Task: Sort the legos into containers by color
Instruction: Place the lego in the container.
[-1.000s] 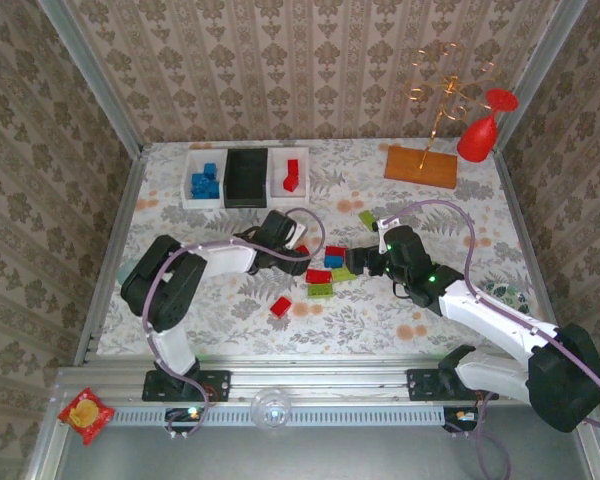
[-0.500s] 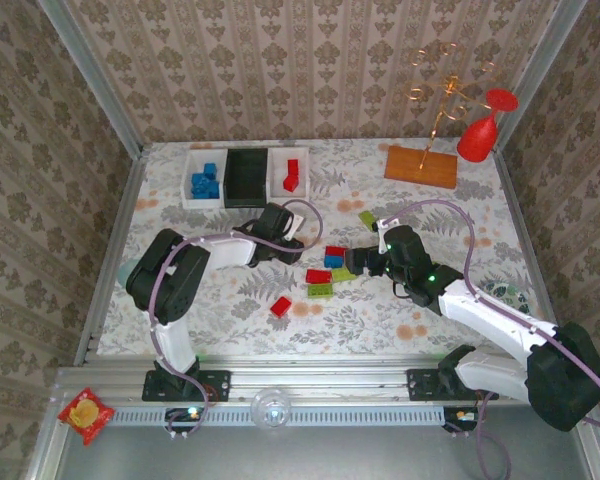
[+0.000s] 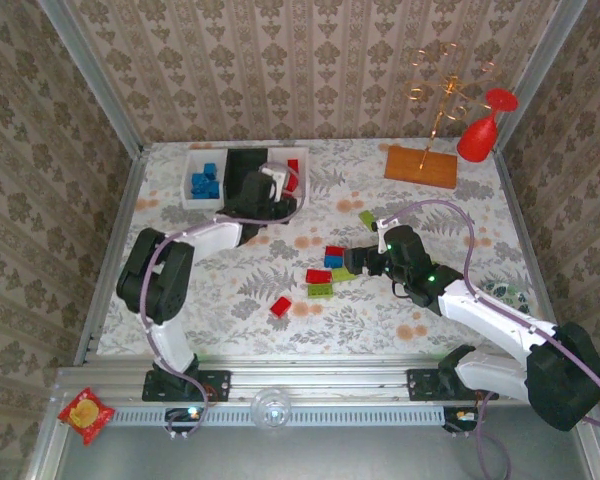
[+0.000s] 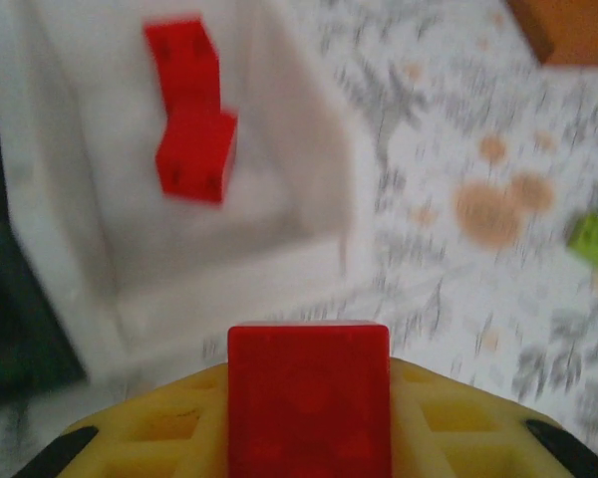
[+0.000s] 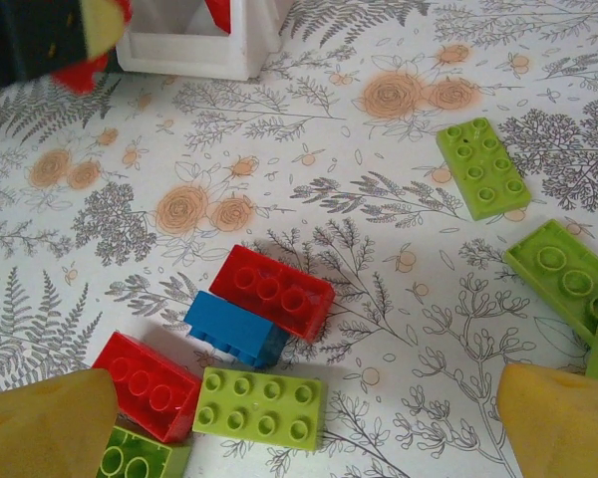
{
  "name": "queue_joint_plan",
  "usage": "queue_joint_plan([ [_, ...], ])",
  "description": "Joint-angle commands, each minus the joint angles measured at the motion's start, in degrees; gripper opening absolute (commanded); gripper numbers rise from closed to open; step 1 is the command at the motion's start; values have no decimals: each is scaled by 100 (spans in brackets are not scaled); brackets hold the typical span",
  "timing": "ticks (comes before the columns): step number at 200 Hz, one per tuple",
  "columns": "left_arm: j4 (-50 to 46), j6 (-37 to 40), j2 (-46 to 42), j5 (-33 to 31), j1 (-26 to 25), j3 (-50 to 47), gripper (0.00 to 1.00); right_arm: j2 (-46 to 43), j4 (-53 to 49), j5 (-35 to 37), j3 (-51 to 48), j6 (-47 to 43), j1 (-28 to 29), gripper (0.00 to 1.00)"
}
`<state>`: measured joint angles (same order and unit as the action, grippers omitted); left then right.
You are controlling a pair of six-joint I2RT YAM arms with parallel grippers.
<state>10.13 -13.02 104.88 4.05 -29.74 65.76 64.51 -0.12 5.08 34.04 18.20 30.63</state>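
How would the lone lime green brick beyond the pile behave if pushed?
The lime green brick lies flat, studs up, so it would probably slide, not roll or tip. It looks rigid and likely light, so an off-centre nudge may spin it.

Place: robot test cell dressed as a home;
Signs: aluminium frame rail; wallpapered walls; floral tabletop

Three bins: two white bins and one black bin.

Six red bricks: two in a white bin, three loose, and one held red brick.

One loose blue brick. The binned blue bricks are too bunched to count.

Four loose lime bricks, perhaps a fifth at the frame edge.

One red glass and one rack.
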Motion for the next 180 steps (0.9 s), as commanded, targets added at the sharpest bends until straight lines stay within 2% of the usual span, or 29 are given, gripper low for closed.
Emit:
queue_joint_plan([
  [1,-39,20,530,-143,120,640,32,18,117,-116,-82,89,-22,99],
  [38,-466,133,1389,-251,290,1926,35,-22,103,-142,-87,97,-22,99],
  [69,-693,107,1707,-220,320,2506,49,-111,82,-97,-108,79,-22,99],
  [103,-794,150,1379,-44,323,2660,63,-80,58,61,-117,76,-22,99],
  [133,-661,65,492,340,231,1944,67,-27,-9,268,-100,138,-30,99],
  [180,-643,245,-1459,1159,-501,-729,70,-273,-154,500,-147,192,-174,99],
])
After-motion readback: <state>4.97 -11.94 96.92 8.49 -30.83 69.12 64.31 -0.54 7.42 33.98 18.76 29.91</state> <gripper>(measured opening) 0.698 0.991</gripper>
